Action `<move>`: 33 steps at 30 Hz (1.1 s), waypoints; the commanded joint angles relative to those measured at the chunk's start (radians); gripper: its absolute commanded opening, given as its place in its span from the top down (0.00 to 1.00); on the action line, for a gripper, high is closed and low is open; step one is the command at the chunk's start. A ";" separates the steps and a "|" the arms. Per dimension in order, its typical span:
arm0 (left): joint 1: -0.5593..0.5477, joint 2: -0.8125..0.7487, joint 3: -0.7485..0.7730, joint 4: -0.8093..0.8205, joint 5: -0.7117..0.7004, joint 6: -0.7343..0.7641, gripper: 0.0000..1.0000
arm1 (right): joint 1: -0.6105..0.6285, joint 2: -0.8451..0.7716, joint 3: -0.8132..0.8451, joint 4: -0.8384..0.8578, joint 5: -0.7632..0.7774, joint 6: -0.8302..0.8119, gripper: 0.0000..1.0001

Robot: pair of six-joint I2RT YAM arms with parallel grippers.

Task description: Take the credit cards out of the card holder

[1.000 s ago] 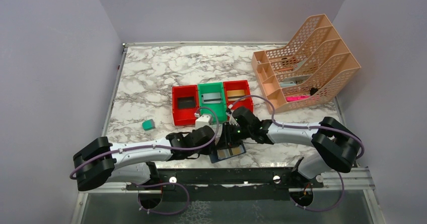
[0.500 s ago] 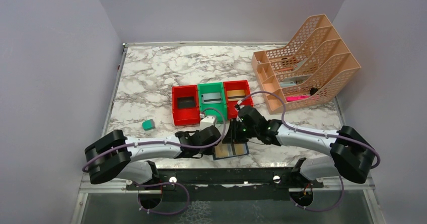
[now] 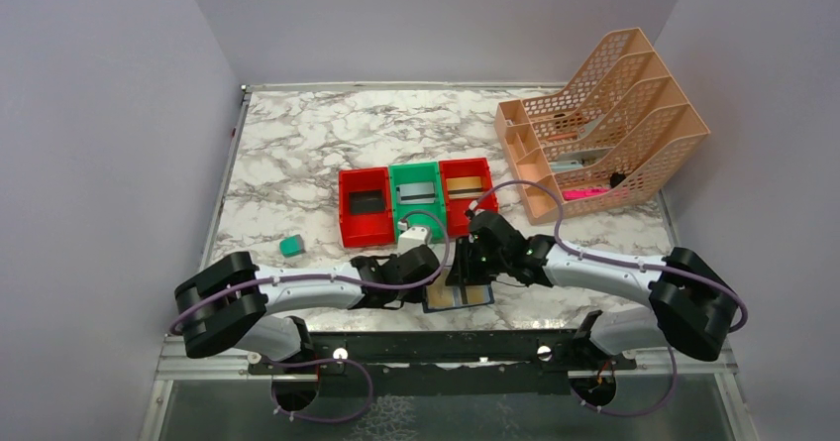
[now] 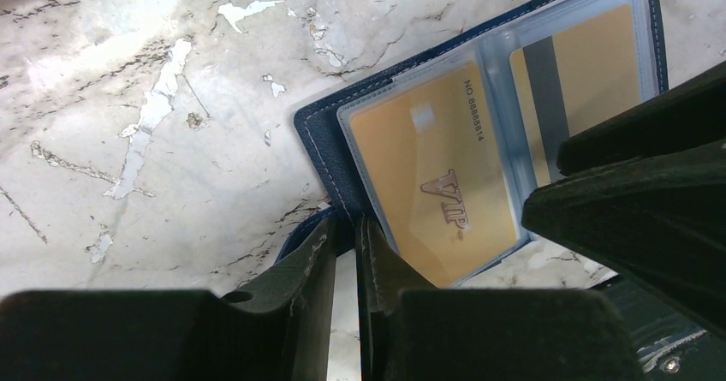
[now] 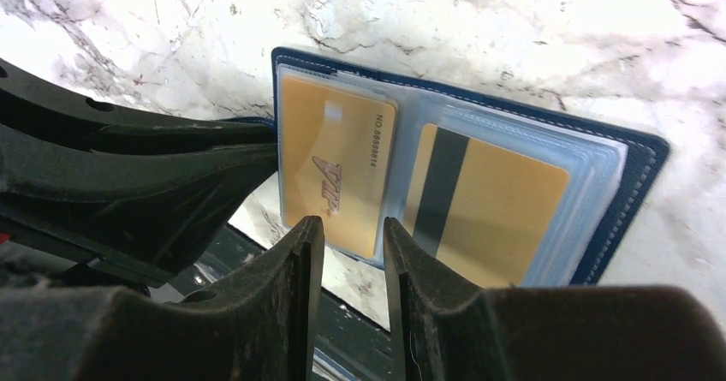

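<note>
The navy card holder (image 3: 458,296) lies open at the table's near edge, its clear pockets facing up. Two gold credit cards sit in the pockets: one marked VIP (image 5: 334,163) and one with a black stripe (image 5: 488,201). Both also show in the left wrist view, the VIP card (image 4: 437,184) and the striped card (image 4: 582,73). My left gripper (image 4: 345,227) is shut on the holder's navy edge (image 4: 321,141) at its left side. My right gripper (image 5: 353,225) hovers over the holder, open a little, with nothing between its fingers.
Three small bins stand just behind the holder: red (image 3: 343,203) with a black card, green (image 3: 414,175) with a silver card, red (image 3: 466,167) with a gold card. A teal block (image 3: 290,246) lies to the left. An orange file rack (image 3: 604,129) is back right.
Both grippers and the holder have shifted slightly right. The right jaws have opened a little. The left gripper has kept its hold on the holder's edge.
</note>
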 commanded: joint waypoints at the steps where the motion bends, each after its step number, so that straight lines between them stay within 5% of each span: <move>1: 0.000 -0.019 -0.020 -0.041 -0.017 -0.005 0.82 | -0.011 0.040 -0.040 0.130 -0.086 0.024 0.63; 17: 0.000 -0.221 -0.009 0.021 -0.059 -0.005 0.58 | -0.087 0.134 -0.283 0.492 -0.239 0.177 0.69; 33: 0.000 -0.025 -0.056 0.014 0.009 -0.098 0.75 | -0.107 0.124 -0.251 0.506 -0.284 0.165 0.70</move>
